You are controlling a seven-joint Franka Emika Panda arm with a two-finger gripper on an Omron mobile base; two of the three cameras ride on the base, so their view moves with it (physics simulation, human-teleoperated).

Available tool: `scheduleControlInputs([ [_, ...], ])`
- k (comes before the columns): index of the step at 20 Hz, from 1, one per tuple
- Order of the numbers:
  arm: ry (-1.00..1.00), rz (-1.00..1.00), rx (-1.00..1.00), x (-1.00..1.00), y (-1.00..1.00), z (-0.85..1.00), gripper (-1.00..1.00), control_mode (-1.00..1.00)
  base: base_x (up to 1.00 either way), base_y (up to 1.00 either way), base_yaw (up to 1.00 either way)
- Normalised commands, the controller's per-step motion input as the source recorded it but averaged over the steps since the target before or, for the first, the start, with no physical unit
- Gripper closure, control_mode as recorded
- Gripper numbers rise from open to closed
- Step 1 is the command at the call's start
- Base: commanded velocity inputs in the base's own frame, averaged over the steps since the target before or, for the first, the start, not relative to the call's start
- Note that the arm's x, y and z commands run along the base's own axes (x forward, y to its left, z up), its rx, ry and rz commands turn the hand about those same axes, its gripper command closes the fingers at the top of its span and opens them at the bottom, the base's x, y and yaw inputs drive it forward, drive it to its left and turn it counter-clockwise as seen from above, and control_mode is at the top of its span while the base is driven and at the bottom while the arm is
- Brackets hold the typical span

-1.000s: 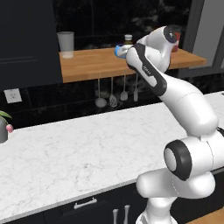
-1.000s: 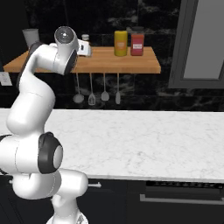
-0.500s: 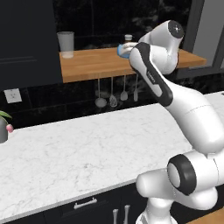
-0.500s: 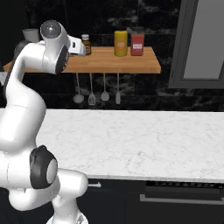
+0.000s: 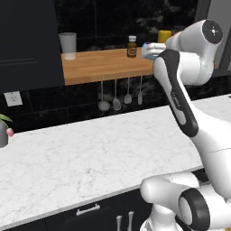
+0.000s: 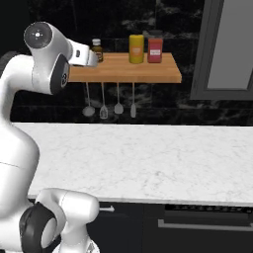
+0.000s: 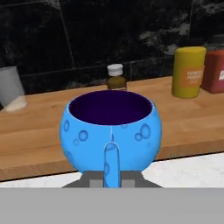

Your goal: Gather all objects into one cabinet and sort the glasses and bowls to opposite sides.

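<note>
Up at the height of the wooden shelf, the claw is closed tight on the handle of the small blue bowl; from the hand camera the blue handle stands up over the blue outside while the grey fingers show only low down at its base. The bowl looks level, its dark inside open to the top, and it hangs in the air just before the shelf edge, not resting on the wood. From the left base camera a piece of the bowl shows beside the white arm. Behind it on the shelf stand a small brown bottle, a yellow jar and a red jar, and further to the side the frosted tumbler. The black cabinet is beside that tumbler, at the far end of the shelf from the jars. I judge the step in hand is to set the bowl down on the shelf beside the jars. To do it well the wrist should keep the rim level, because a grip on the handle can let the bowl swing. The path should stay in front of the shelf edge, so the bowl passes clear of the bottle and the tumbler, and the bowl should be set well to one side of the shelf, leaving the other side for the glasses.
</note>
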Motion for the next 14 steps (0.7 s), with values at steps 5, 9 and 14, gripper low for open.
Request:
scheduleControlInputs([
  [5,-0.09,0.12,-0.01,-1.0,0.0,0.03,1.0,-1.0,0.0,0.0,0.0],
  [9,-0.12,0.08,0.0,-1.0,-0.08,0.18,1.0,-1.0,0.0,0.0,0.0],
  [14,-0.01,0.0,0.0,-0.97,0.0,0.07,1.0,-1.0,0.0,0.0,0.0],
])
